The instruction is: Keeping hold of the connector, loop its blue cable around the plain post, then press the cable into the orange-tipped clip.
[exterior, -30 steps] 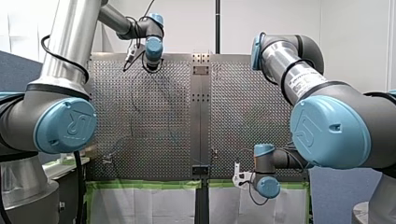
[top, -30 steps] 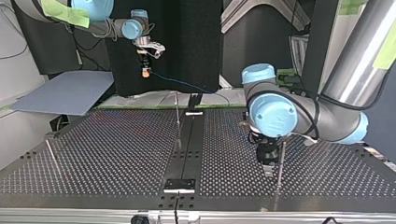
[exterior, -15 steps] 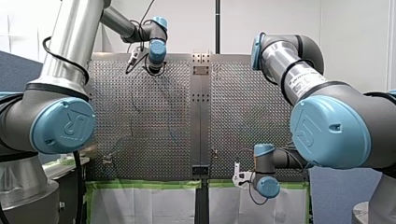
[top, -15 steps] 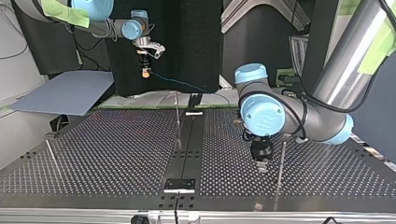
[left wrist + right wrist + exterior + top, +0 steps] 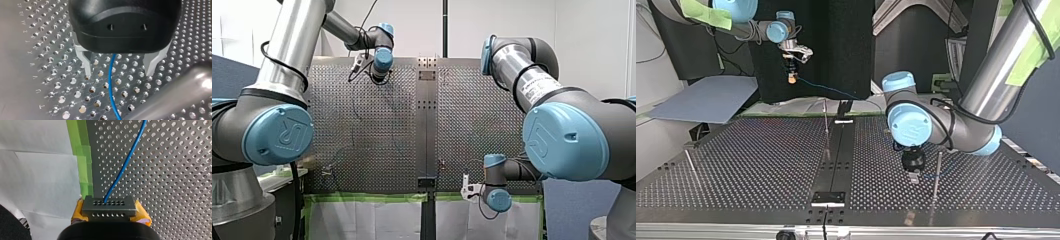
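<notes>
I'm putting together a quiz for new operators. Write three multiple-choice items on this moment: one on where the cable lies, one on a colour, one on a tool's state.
1. In the left wrist view, the blue cable runs:
A) between the left tool's fingers
B) looped around one finger
C) nowhere in sight

2. The right tool's pads are:
A) black
B) yellow
C) beige

3. The left tool is:
A) shut on the cable
B) shut and empty
C) open

Answers:
1. A: the cable passes through the gap between the two metal fingers.
2. B: yellow shows on either side of the grey connector that the pads clamp.
3. C: its fingers stand wide apart, clear of the cable.
</notes>
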{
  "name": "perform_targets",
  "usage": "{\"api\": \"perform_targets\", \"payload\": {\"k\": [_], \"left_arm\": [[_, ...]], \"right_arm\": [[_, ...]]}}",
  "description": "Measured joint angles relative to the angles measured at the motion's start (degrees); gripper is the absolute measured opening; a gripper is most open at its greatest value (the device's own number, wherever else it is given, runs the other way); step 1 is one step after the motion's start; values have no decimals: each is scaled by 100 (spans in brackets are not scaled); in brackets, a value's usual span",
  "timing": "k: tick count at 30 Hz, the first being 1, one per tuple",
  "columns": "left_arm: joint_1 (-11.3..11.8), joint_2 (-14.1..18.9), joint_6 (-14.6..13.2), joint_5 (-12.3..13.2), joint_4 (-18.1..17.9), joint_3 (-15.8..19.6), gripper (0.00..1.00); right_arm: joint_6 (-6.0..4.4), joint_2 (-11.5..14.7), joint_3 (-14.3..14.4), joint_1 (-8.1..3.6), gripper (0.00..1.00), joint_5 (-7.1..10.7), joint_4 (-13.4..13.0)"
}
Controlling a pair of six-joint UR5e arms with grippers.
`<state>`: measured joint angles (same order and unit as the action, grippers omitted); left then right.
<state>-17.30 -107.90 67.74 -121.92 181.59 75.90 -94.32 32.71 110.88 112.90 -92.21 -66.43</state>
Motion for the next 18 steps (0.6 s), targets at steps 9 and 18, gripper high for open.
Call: {"api": "perform_targets", "payload": {"k": [9,18], "left_arm": [[-29,-116,-130,-105,-3,-48,100],[-47,-201,-225,-214,29,-94,100]], "right_arm": [[8,3,0,0,0,0,29],[3,2,0,0,0,-3,8]]}}
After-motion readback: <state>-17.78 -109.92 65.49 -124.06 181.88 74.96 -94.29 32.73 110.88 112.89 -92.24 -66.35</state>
